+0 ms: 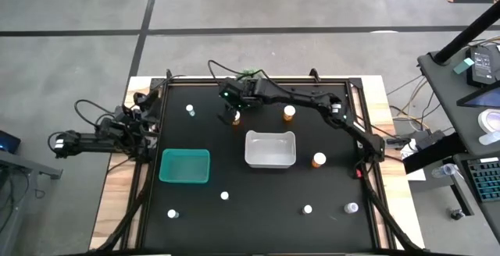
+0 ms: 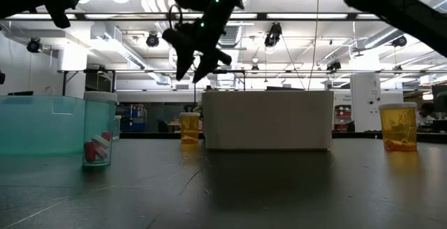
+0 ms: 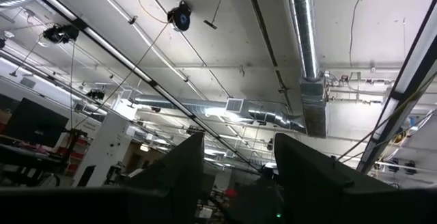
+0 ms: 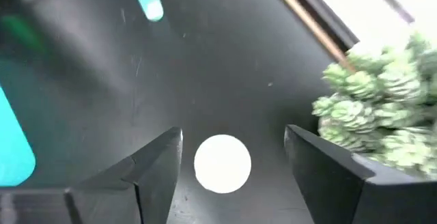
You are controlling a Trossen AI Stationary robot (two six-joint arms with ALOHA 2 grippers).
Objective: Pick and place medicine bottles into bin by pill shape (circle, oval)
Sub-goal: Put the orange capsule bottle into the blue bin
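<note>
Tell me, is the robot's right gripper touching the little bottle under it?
Apart. The right wrist view shows the bottle's white cap between the right gripper's open fingers, with dark table visible on both sides.

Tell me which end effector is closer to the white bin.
Right. The right end effector hovers over an amber bottle just behind the white bin; the left end effector sits off the table's left edge.

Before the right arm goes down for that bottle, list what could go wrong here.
1. The right gripper hangs open above an amber bottle, its white cap nearer one finger; an uncentred descent might tip it.
2. The green plant sits close beside one finger, which could brush it.
3. The white bin and teal bin stand side by side; a wrong drop seems possible.
</note>
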